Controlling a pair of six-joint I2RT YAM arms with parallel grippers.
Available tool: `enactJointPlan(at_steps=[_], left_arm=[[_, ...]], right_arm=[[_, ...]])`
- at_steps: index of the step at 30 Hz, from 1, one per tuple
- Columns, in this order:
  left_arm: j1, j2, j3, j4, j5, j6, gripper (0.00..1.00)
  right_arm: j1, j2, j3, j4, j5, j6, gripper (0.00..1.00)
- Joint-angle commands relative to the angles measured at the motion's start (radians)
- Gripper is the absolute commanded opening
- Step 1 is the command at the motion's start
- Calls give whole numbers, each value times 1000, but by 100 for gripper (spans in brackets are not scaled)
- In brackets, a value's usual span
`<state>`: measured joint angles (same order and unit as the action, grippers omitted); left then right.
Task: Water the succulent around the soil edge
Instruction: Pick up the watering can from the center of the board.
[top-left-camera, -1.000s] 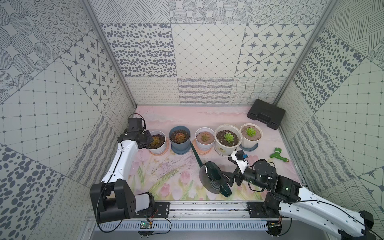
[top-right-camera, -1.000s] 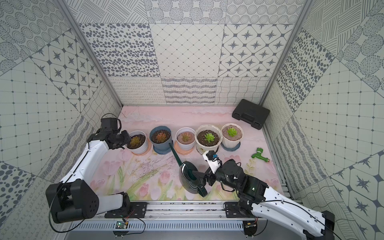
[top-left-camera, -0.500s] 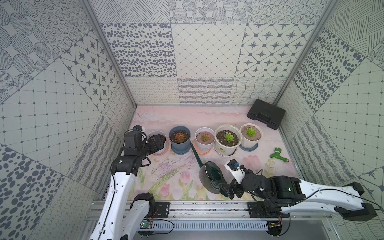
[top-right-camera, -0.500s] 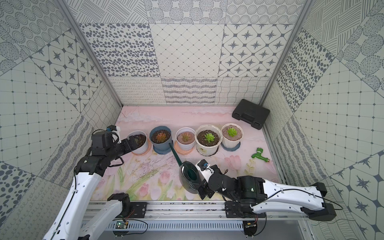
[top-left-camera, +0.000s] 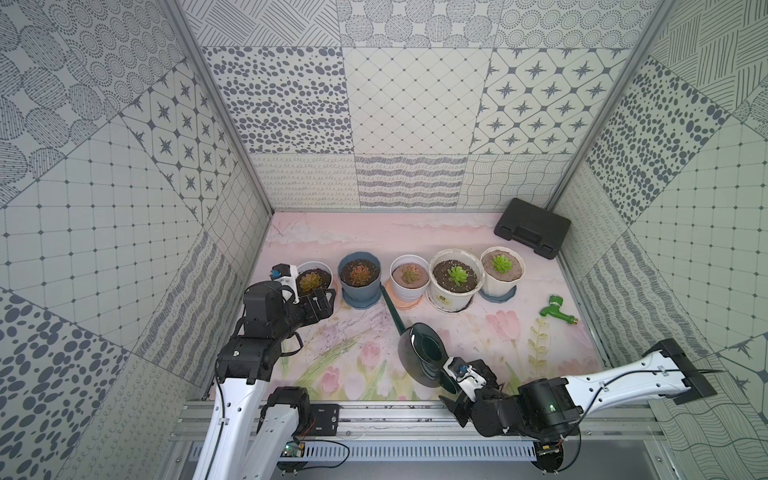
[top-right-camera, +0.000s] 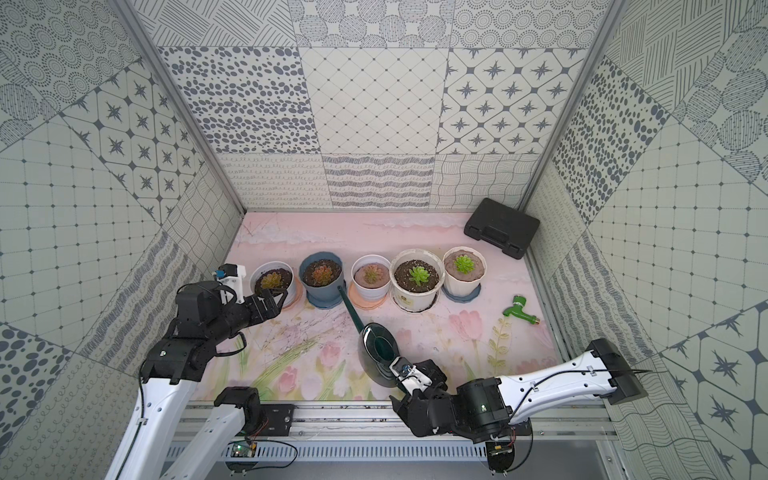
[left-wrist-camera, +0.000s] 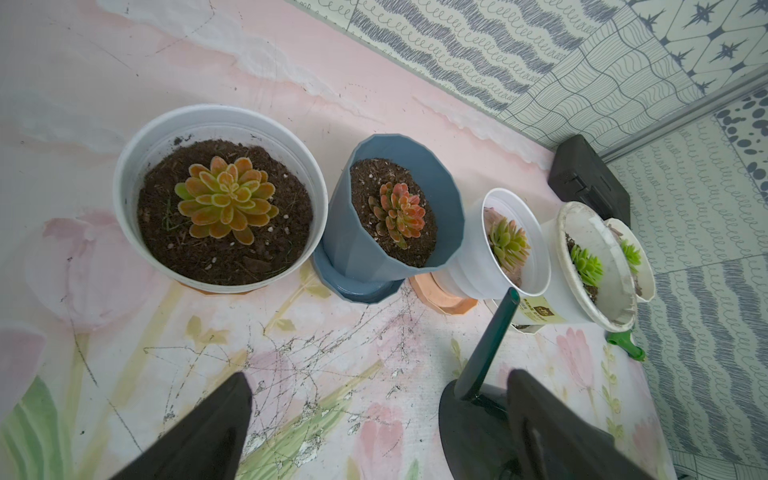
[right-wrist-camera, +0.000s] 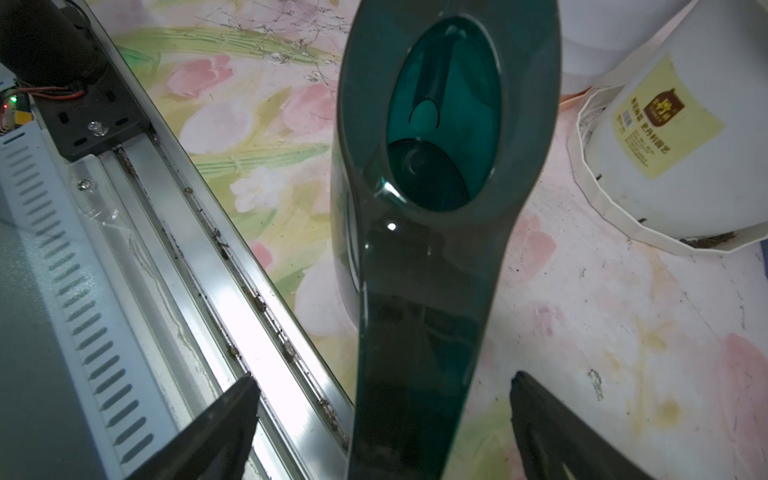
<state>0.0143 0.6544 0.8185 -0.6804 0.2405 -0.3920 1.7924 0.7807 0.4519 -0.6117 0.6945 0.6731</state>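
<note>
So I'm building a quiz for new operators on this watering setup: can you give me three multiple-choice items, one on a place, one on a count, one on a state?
1. Where in the row is the succulent in the white fluted pot?
A. the end nearest the black case
B. the middle
C. the end farthest from it

2. How many pots stand in the row?
A. three
B. five
C. seven

3. How is the right gripper?
A. open, astride the watering can's handle
B. shut on the spout
C. holding the can lifted

1 A: it is last in line, toward the case.
2 B: five show in both top views.
3 A: its fingers stand wide apart, on either side of the handle.
</note>
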Motion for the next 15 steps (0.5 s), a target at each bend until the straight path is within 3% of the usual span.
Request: enactJointPlan(at_steps=[1,15], left_arm=[[-3,-13,-10,24,69,18,99],[-4,-5,-18,22,63,9,99]], right_arm=[[48,10,-32,87,132,90,94],[153,183,-103,265,412,262,84]])
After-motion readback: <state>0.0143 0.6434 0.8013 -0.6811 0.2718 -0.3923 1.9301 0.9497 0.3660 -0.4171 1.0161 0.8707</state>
